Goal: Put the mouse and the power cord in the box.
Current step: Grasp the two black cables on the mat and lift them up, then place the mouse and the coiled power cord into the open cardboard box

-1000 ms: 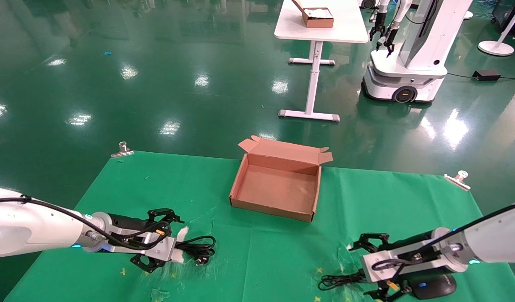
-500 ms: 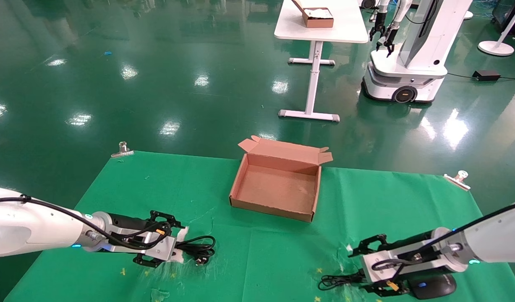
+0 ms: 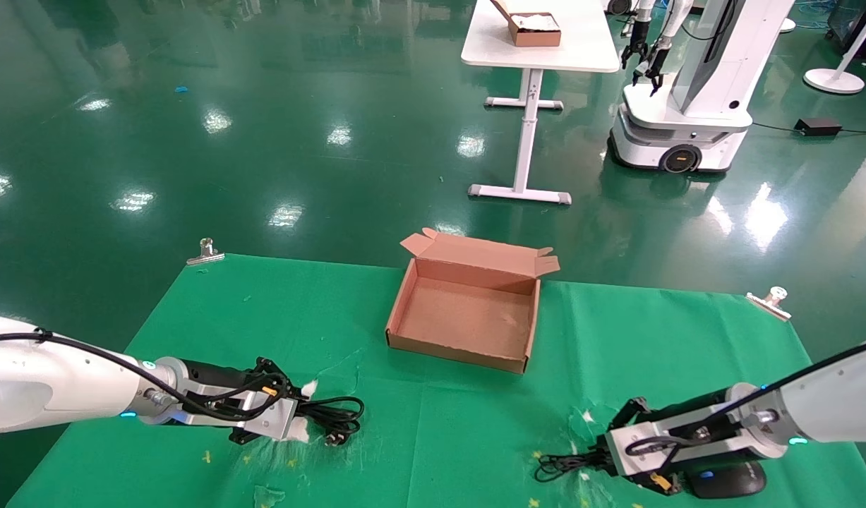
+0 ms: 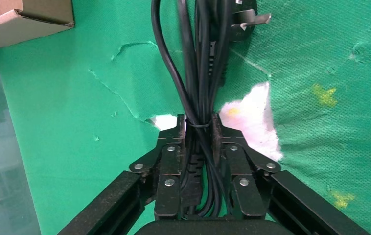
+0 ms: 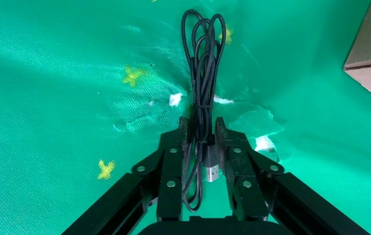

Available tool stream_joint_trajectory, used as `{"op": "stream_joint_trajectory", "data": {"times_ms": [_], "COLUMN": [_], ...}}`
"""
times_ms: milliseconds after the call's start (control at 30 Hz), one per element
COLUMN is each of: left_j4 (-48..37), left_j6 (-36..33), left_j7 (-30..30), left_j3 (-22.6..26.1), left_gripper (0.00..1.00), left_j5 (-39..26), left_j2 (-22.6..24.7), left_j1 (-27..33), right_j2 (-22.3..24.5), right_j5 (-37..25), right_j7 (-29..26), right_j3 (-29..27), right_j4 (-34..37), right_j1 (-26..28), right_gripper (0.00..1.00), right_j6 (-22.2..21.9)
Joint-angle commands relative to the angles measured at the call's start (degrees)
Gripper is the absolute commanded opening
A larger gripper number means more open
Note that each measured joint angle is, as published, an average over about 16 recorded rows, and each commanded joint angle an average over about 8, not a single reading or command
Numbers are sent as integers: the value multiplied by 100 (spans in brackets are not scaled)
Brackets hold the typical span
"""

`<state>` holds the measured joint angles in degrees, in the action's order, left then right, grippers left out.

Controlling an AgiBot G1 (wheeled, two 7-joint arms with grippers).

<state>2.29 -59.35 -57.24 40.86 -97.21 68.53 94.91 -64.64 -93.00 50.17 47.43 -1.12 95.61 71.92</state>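
Green cloth (image 3: pixel 475 423): left hand (image 4: pixel 199 128) grips bundled power cord (image 4: pixel 200 63); right hand (image 5: pixel 203 131) clamps mouse cable (image 5: pixel 202 73).

Open box (image 3: pixel 468 317) at centre of green cloth (image 3: pixel 616 331). Left gripper (image 3: pixel 291 409) lower left at power cord (image 3: pixel 337 416); right gripper (image 3: pixel 609 458) lower right beside mouse (image 3: pixel 729 480).

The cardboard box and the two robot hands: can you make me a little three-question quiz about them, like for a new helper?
1. True or false: the cardboard box has nothing inside.
2. What does the left hand squeeze?
A. power cord
B. a spoon
C. a cup
3. Fill in: the right hand is pinching the bundled cable of the ____.

Key: 1 true. 2 A. 3 mouse.
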Motion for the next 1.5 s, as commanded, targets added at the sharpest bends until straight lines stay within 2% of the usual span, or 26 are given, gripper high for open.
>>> {"op": "stream_joint_trajectory", "data": {"times_ms": [33,433,767,967,1200,1367,1500], "left_j4": [0,9,-61,-90,-95,-83,-114], "left_j6": [0,-39,-564,-985,-1448,-1513,-1012], "left_j7": [1,5,310,590,981,1320,1638], "left_j3": [1,-13,-164,-344,-597,-734,-791], "left_gripper": [0,0,0,0,0,0,0], "left_j5": [-1,18,238,499,864,1062,1139], "left_j2": [-1,-23,-286,-454,-650,-611,-265], "left_j1": [-1,27,482,881,1430,1825,1986], "right_j2": [1,25,258,602,927,881,576], "right_j5": [-1,29,137,236,194,247,458], "right_j7": [-1,1,71,120,-117,-397,-446], "right_j3": [0,-21,-97,-175,-176,-247,-409], "right_j4": [-1,-4,-88,-277,-736,-1161,-1358], "right_j1": [0,11,232,646,1450,1873,1833], "right_gripper": [0,0,0,0,0,0,0], "right_j6": [1,29,271,438,612,440,-18]}}
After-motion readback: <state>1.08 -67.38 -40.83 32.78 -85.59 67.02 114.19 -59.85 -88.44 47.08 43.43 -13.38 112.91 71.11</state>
